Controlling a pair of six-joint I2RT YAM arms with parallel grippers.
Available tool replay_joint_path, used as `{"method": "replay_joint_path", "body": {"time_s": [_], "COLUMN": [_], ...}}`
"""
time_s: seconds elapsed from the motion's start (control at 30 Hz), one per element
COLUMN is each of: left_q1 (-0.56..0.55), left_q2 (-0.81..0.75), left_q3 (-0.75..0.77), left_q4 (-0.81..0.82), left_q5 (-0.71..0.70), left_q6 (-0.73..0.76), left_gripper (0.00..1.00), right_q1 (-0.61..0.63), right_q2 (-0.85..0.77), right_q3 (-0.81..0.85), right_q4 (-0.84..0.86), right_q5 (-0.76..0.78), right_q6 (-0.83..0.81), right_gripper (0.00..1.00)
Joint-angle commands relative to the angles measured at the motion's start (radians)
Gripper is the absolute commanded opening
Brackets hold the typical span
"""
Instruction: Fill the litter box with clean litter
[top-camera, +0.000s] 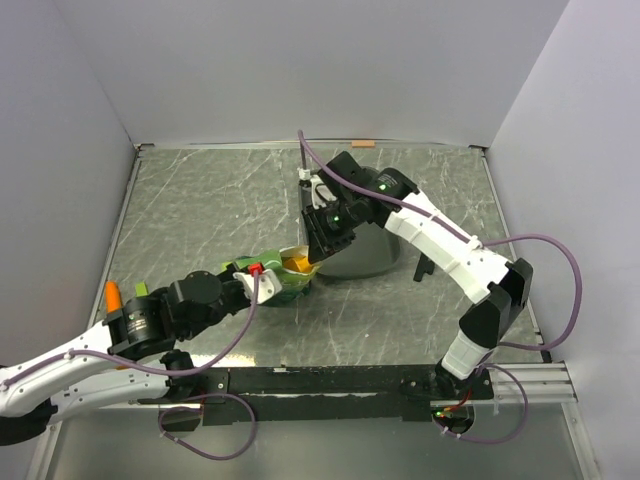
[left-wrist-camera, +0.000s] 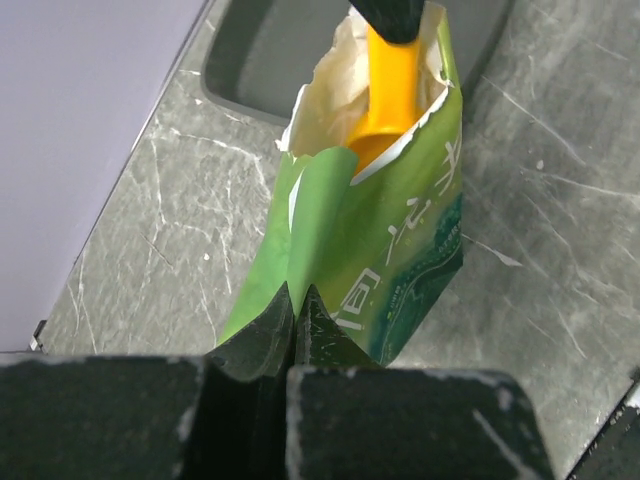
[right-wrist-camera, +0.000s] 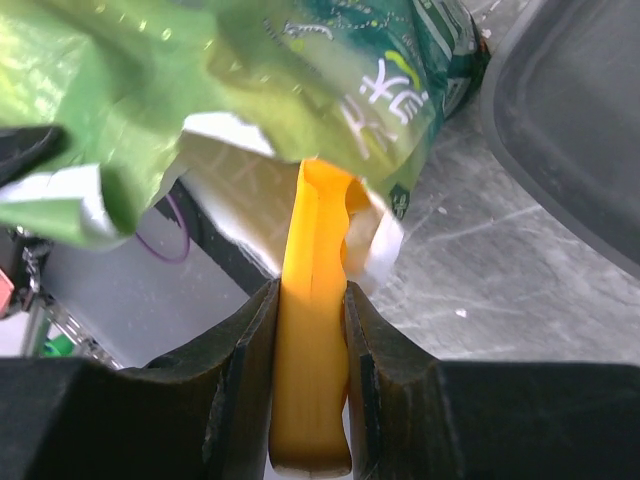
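**A:** Right, the right gripper (right-wrist-camera: 310, 300) is clamped on the handle of the orange scoop (right-wrist-camera: 315, 390), with the scoop head down in the mouth of the green bag (right-wrist-camera: 250, 70).

**B:** And the left?

**A:** The left gripper (left-wrist-camera: 297, 335) is pinched shut on a fold at the bag's open end. The bag is tilted, mouth towards the litter box (left-wrist-camera: 270, 60).

**B:** Where's the box?

**A:** About mid-table (top-camera: 200, 200), a bit towards the right edge and half under the right arm. The bag sits just beside it on the near-left side.

**B:** Anything in it?

**A:** No granules on the part of the floor I can see. I can't see any clean litter in the bag either, because the scoop and the torn lip block the view.

**B:** Risks?

**A:** The pinch only holds a thin fold. If the scoop drags on the lip, I'd expect the bag to slip or tip and spill onto the table. A loaded scoop also has to clear both the lip and the rim, so any tilt would shed litter short of the box.
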Motion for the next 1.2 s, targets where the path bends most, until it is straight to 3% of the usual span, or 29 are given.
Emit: {"method": "replay_joint_path", "body": {"time_s": [0.0, 0.43, 0.7, 0.87, 1.17], "left_q1": [-0.005, -0.005, -0.007, -0.005, -0.005], "left_q2": [-0.044, -0.011, 0.143, 0.193, 0.235], "left_q3": [-0.042, -0.151, -0.141, -0.116, -0.081], "left_q4": [0.053, 0.265, 0.4, 0.446, 0.473], "left_q5": [-0.072, -0.138, -0.038, -0.014, 0.01], "left_q6": [-0.029, -0.028, -0.045, -0.026, -0.042], "left_gripper": [0.01, 0.01, 0.01, 0.01, 0.01], "right_q1": [-0.003, -0.14, -0.207, -0.206, -0.233], "right_q2": [0.012, -0.029, -0.104, -0.121, -0.209], "right_q3": [-0.06, -0.417, -0.719, -0.871, -0.949], "right_q4": [0.102, 0.484, 0.744, 0.997, 1.038], "right_q5": [0.068, -0.142, -0.325, -0.437, -0.481], "right_q6": [0.048, 0.14, 0.215, 0.299, 0.314], "right_gripper": [0.0, 0.0, 0.0, 0.0, 0.0]}}
